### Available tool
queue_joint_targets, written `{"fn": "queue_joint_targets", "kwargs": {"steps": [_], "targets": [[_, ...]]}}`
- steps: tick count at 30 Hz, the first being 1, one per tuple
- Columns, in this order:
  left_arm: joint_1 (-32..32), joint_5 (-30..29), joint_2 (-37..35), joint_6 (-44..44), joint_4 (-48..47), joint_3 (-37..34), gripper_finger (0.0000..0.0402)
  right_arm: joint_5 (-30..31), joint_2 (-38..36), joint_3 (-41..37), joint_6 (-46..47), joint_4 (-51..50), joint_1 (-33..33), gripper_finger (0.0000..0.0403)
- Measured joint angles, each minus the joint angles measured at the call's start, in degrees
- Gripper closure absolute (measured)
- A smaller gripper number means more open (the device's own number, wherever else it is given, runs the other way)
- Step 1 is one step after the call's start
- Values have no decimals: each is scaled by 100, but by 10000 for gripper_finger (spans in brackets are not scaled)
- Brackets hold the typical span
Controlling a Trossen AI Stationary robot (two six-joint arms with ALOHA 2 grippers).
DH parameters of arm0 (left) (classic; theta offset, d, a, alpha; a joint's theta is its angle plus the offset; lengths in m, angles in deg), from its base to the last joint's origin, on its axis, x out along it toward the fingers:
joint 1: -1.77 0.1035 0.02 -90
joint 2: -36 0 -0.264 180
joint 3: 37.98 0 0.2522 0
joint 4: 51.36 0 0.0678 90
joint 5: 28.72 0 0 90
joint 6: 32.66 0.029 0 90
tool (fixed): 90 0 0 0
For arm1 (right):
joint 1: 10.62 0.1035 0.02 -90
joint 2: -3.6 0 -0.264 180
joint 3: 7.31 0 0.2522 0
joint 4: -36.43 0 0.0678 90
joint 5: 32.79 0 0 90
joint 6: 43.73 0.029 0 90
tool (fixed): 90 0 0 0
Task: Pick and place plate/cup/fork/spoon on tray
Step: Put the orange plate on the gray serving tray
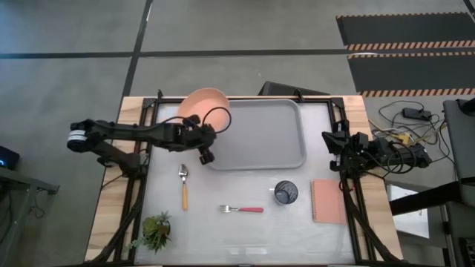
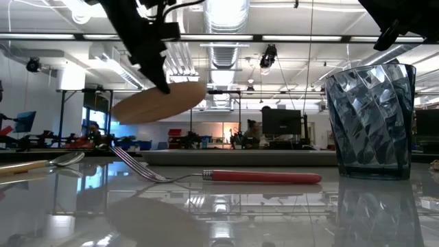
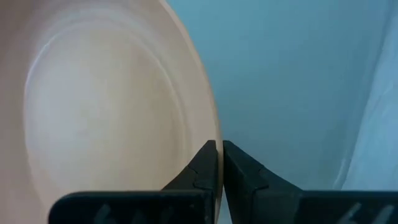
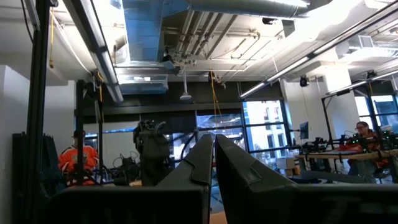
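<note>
The salmon-orange plate [image 1: 202,105] is in the air over the tray's far left corner, tilted in the low view [image 2: 161,103]. My left gripper [image 1: 200,127] is shut on its rim. The light grey tray [image 1: 260,137] lies flat at the table's far middle. The orange-handled spoon [image 1: 183,187], the red-handled fork [image 1: 242,210] and the dark blue-grey cup [image 1: 286,193] rest on the table nearer the front. My right gripper [image 1: 327,141] is shut and empty at the table's right edge, pointing out into the room [image 4: 212,140]. My left gripper pinches the plate's raised rim [image 3: 216,134] between its two fingers, one finger on the plate's inner face and one on its outer face. The plate is lifted clear of the table and tray and hangs tilted [image 2: 130,113], one side lower.
A flat pink-brown pad [image 1: 329,201] lies right of the cup. A small green plant [image 1: 156,230] stands at the near left corner. The table's black frame rails run along its left and right sides. People show in the room beyond the table.
</note>
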Motion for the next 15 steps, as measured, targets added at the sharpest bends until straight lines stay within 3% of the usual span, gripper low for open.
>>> {"fn": "queue_joint_targets", "kwargs": {"steps": [15], "targets": [[0,536,1289,742,1467,465,401,-2,2,0,55,-35,-1,394]]}}
